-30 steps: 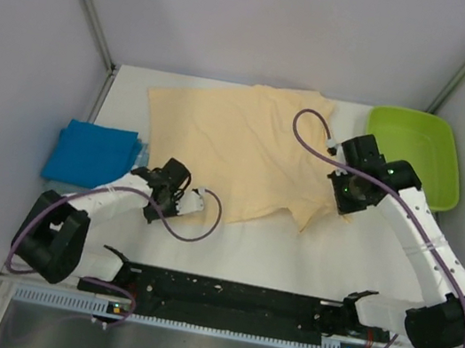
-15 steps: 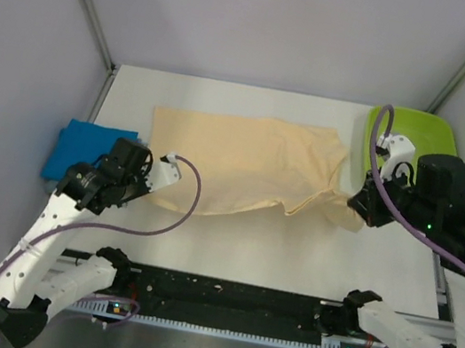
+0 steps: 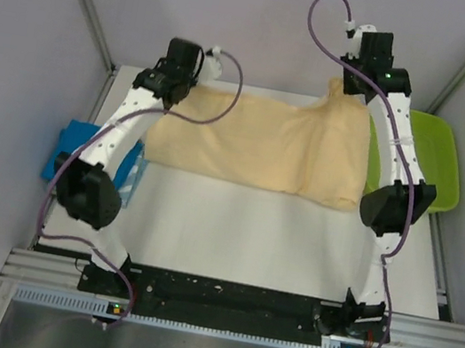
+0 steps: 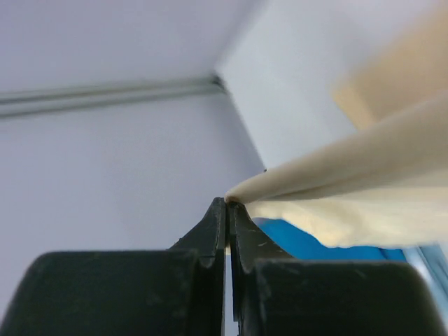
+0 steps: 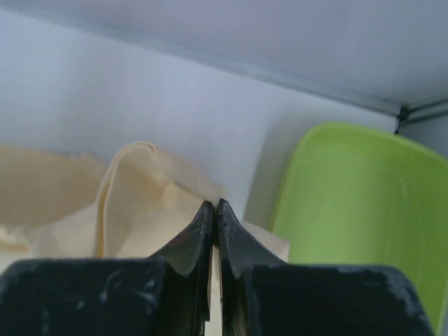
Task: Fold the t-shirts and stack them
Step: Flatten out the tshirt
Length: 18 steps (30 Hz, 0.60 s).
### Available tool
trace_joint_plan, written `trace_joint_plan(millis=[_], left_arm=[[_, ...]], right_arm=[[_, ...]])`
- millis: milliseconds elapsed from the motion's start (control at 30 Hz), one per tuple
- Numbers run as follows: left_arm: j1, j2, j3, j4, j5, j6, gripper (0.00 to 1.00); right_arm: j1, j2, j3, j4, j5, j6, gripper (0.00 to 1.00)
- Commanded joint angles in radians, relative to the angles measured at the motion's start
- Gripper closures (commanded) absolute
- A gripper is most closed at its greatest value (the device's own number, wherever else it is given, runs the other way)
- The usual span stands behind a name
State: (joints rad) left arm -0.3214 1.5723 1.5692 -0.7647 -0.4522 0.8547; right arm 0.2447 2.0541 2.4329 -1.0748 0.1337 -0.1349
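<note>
Top external shows peach-cream t-shirt [image 3: 260, 147] stretched between left claw [image 4: 228, 203] and right claw [image 5: 214, 203].

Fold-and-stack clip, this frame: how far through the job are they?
Done: the blue t-shirt lies as a folded square on top of a folded light blue one at the left edge of the table. In hand: the left gripper and right gripper are each shut on a far corner of the peach t-shirt, which is stretched as a wide band across the table. Left: fold it down to a square and stack it on the two folded shirts.
</note>
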Motion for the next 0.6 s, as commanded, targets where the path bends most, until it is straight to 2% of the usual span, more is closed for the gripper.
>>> trace_joint_plan(millis=[0, 33, 67, 133, 233, 367, 467, 567], left_arm=[[0.079, 0.284, 0.612, 0.490, -0.154, 0.090, 1.00], [0.085, 0.319, 0.738, 0.528, -0.163, 0.104, 1.00], [0.090, 0.371, 0.799, 0.641, -0.170, 0.137, 1.00], [0.090, 0.376, 0.796, 0.837, -0.140, 0.232, 1.00], [0.096, 0.336, 0.720, 1.000, -0.063, 0.315, 1.00], [0.105, 0.322, 0.675, 1.048, -0.014, 0.378, 1.00], [0.110, 0.295, 0.606, 1.039, -0.011, 0.409, 1.00], [0.113, 0.207, 0.464, 1.019, -0.013, 0.423, 1.00]], right_arm=[[-0.077, -0.099, 0.073, 0.590, 0.106, -0.042, 1.00], [-0.087, -0.138, 0.043, 0.654, 0.092, -0.046, 1.00], [-0.094, -0.162, 0.040, 0.753, 0.089, -0.057, 1.00], [-0.099, -0.201, 0.073, 0.837, 0.066, -0.121, 1.00], [-0.114, -0.212, 0.141, 0.901, 0.029, -0.204, 1.00], [-0.116, -0.241, 0.072, 0.882, -0.026, -0.342, 1.00], [-0.117, -0.294, -0.056, 0.824, 0.032, -0.455, 1.00], [-0.114, -0.386, -0.159, 0.744, 0.083, -0.497, 1.00]])
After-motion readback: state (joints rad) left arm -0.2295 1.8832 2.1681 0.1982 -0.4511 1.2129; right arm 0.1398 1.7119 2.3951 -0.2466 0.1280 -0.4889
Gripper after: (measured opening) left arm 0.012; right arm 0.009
